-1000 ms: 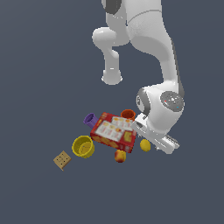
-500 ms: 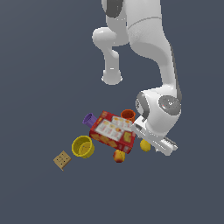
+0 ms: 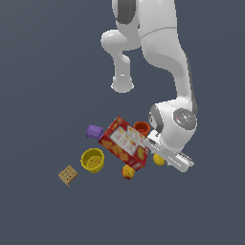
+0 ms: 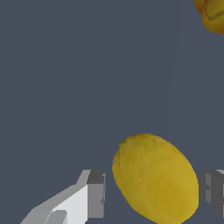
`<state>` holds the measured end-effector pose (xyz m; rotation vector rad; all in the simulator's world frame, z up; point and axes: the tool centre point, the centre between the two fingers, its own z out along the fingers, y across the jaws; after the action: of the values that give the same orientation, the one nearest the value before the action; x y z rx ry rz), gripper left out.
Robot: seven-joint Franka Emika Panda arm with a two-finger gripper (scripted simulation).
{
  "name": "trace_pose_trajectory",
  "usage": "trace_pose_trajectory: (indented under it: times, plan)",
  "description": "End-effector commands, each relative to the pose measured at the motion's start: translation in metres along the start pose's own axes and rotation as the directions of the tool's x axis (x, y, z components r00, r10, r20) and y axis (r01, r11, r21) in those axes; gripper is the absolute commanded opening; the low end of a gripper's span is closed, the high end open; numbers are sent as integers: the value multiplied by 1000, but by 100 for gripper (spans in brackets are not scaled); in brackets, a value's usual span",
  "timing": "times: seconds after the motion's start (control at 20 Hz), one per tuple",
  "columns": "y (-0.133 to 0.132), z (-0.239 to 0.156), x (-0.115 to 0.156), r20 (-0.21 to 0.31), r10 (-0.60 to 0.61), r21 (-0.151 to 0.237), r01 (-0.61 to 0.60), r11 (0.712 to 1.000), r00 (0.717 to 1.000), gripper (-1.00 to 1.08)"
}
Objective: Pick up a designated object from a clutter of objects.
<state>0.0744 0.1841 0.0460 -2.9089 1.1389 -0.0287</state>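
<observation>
Straddling the lemon [image 4: 155, 178], the gripper [image 4: 154, 194] hangs with jaws spread and a gap showing on each side — set, I judge, to close across its narrow width. It lies on the floor between the fingers, just beside the red cracker box [image 3: 123, 143], apart from the peach [image 4: 211, 14].

A simulated test scene, not a real room: a flat, featureless grey-blue ground [image 3: 43, 95], a smooth white robot arm [image 3: 162, 57], and blocky rendered cups and fruit without shadows.
</observation>
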Motion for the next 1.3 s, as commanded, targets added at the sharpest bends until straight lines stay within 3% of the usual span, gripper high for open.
trace_pose_trajectory:
  times: [0.0, 0.4, 0.45, 0.65, 1.25]
  plan:
    - [11, 17, 0, 10, 5, -23, -5, 1000, 1000, -100]
    - [11, 17, 0, 10, 5, -23, -5, 1000, 1000, -100]
    - [0, -5, 9, -10, 8, 7, -8, 1000, 1000, -100]
    - [3, -7, 10, -10, 8, 7, -8, 1000, 1000, -100]
    - [52, -47, 27, -7, 8, 3, -8, 1000, 1000, -100]
